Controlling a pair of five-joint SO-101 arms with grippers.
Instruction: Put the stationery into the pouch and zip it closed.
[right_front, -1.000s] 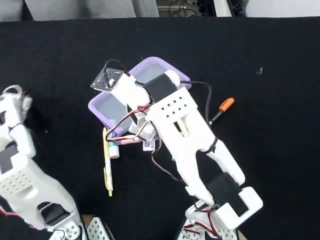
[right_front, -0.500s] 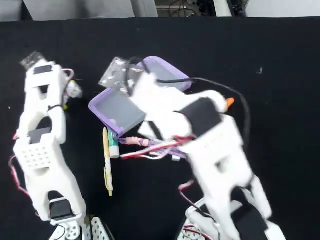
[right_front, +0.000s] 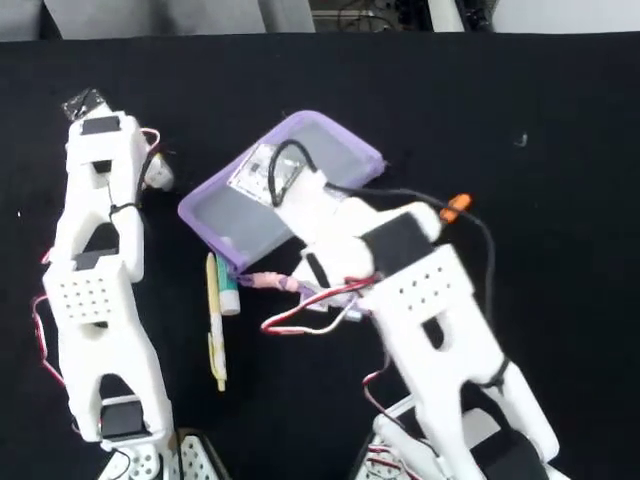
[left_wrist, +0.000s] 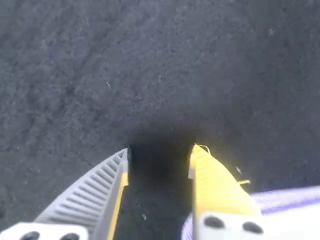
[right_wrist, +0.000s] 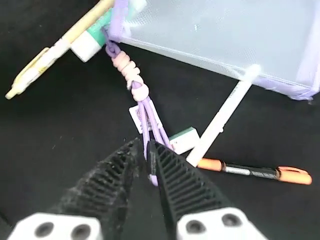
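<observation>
**Q:** Where is the pouch, and what is in it?

**A:** A lilac pouch (right_front: 335, 150) lies flat on a black desk (right_front: 540, 100). Seen from overhead, it is a little toward 11 o'clock from the desk's middle. Its pale mesh side faces up. I cannot tell whether anything is inside. All the stationery I can make out lies on the desk around it.

**Q:** Which pieces, and where?

**A:** A yellow pen (right_front: 214, 330) lies at the pouch's 7 o'clock. A green and white tube (right_front: 229, 298) is just beside the pen, up against the pouch's corner. An orange pen (right_front: 454, 208) lies at the pouch's 3 o'clock. From the right wrist camera, a white pen (right_wrist: 222, 120) rests with one end against the pouch's edge. A small white and green block (right_wrist: 183, 140) sits just beside that pen, and the orange pen is near the pen's other end.

**Q:** What are the two tools doing?

**A:** The right tool (right_wrist: 145, 144) is low over the desk at the pouch's 6 o'clock. Its fingers are closed to a narrow slit, pinching the purple strands of the pull cord (right_wrist: 148, 120). That cord runs on through a pink knotted stretch to the pouch's corner.

The left tool (left_wrist: 160, 155) hangs over bare desk at the pouch's 9 o'clock. Its fingers are spread well apart with nothing between them, and the pouch's lilac edge shows just beside it.
</observation>
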